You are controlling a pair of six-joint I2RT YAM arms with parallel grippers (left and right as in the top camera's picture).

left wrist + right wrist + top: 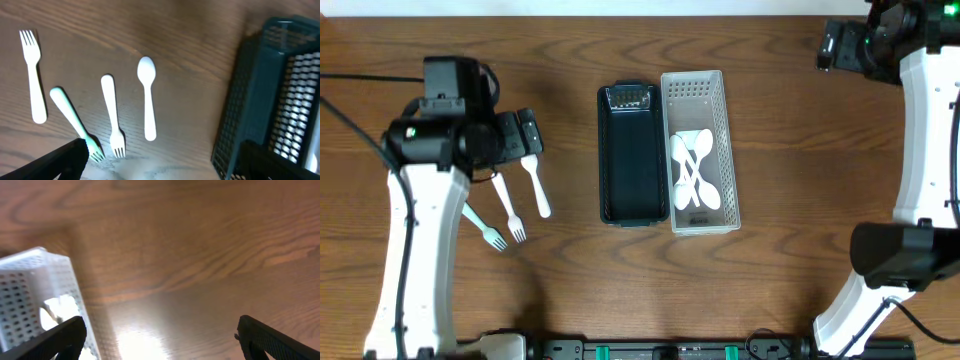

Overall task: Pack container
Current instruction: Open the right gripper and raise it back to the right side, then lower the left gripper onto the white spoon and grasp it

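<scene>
- You are holding the left end effector point(528, 134) wide apart and gripping nothing, well above the bench point(580, 290); the right end effector point(160, 330) is gaping too, empty, near the white basket point(698, 150)
- The spoon point(146, 97) is lying just beside a white fork point(112, 112), so a wide descent is risking catching both handles at once
- The green fork point(75, 122) is lying angled with its tines near that fork's tines, so you are risking nudging them into a tangle
- The flat handles are sitting flush on the wood, so the fingertips are likely to be skidding rather than gripping
- The dark basket point(633, 155) is standing empty just beside the white one holding spoons point(692, 170); a hasty release is risking dropping into the wrong basket
</scene>
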